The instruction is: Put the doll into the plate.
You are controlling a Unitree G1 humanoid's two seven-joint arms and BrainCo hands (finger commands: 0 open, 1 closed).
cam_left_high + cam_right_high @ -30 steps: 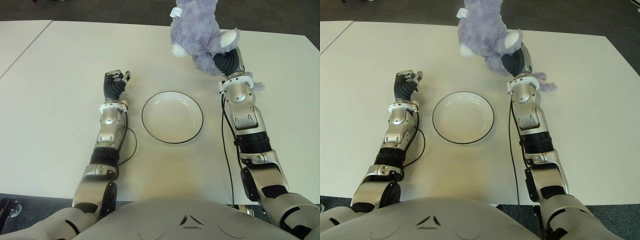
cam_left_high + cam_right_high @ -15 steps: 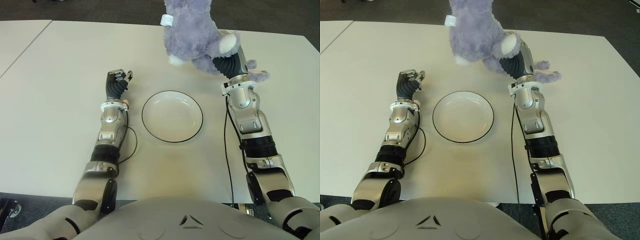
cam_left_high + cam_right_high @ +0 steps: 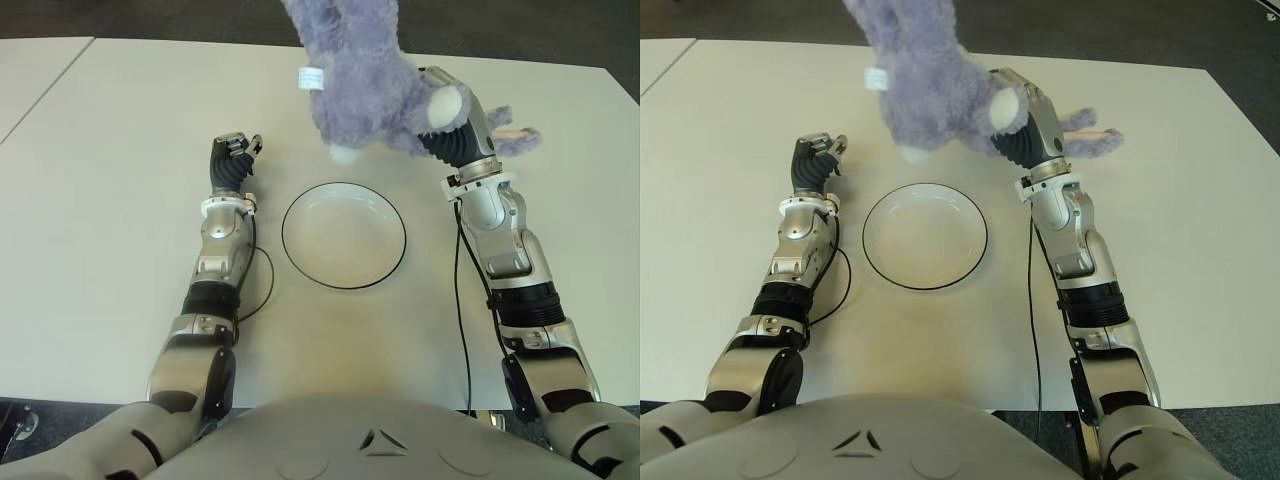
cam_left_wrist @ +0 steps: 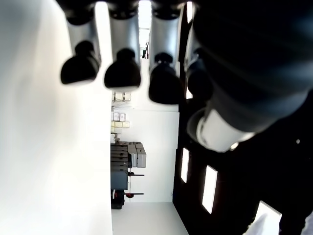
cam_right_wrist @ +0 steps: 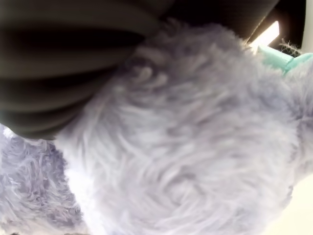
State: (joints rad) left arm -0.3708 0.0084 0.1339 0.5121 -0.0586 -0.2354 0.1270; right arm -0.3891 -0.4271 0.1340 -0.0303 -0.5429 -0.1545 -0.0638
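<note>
Doll first: we see our right hand (image 3: 455,120) clenched around a fluffy lavender plush doll (image 3: 365,75), holding it in the air above the table's far side, just beyond the far rim of the round white plate with a thin dark edge (image 3: 344,234). In the right wrist view, fur fills nearly everything. The plate sits on the pale beige table (image 3: 110,200) between our arms. Our left hand (image 3: 232,160) shows left of the plate, fingers (image 4: 122,73) curled, gripping nothing.

The right robot hand (image 3: 452,112) holds the doll (image 3: 372,75) seemingly just beyond the plate (image 3: 344,234).
</note>
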